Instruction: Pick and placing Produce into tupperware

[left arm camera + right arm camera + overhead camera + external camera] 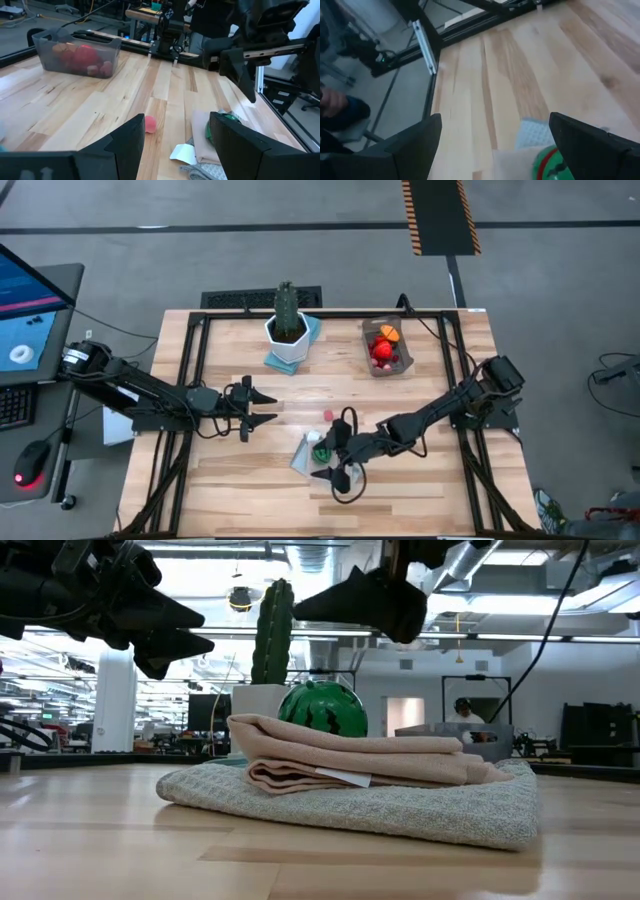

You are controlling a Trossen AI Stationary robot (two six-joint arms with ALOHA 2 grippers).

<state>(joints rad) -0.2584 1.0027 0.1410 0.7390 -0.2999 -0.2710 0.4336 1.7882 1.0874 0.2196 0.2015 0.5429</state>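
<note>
Green-striped produce [547, 162] below right fingers [592, 145]

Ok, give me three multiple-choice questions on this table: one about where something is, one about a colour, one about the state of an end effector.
1. The green striped toy melon lies:
A in the tub
B on the folded cloth
C in the plant pot

2. The loose berry on the wooden table is:
A pink
B blue
C yellow

3. The right end effector is:
A shut on the melon
B open above the melon
C inside the tub

B: low view shows it on the cloth.
A: left wrist view shows pink.
B: its fingers stand spread, holding nothing.
</note>
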